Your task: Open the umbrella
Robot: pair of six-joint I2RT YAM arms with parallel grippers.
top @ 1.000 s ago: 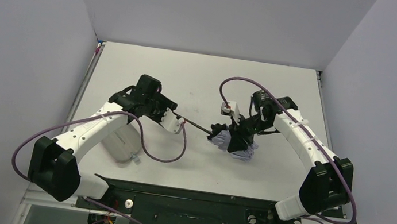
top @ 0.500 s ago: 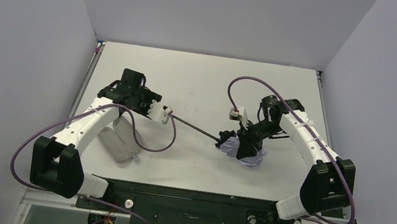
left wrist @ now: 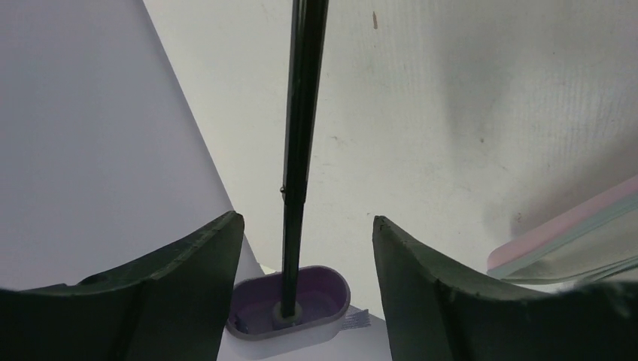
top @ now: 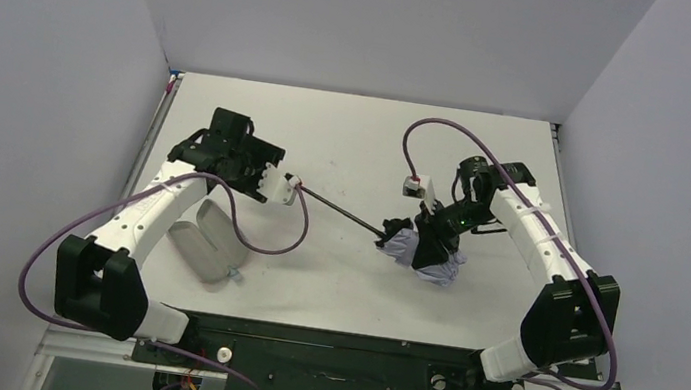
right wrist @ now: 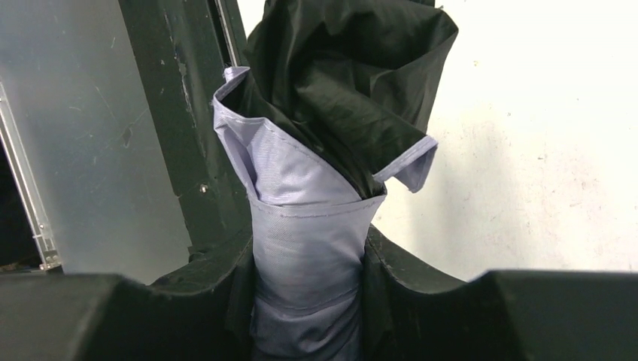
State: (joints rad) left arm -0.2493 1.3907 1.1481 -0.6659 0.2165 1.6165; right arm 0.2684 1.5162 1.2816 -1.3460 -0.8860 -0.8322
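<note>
The umbrella (top: 420, 250) is held over the table (top: 349, 135): left gripper (top: 282, 187) opening around the hard handle (left wrist: 290, 301), right gripper (right wrist: 308, 256) squeezing the bunched canopy (right wrist: 301, 188) (soft, slippery, likely to slide). Light, thin shaft (left wrist: 301, 113) looks stiff; grip rigid parts.

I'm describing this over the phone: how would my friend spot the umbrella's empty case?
On the white table, look at the near-left part, beside the left arm. The case lies open there, apart from the umbrella stretched across the table's middle. Unlike that bunched lavender-and-black bundle with its black shaft, it is pale, with two rounded halves.
</note>
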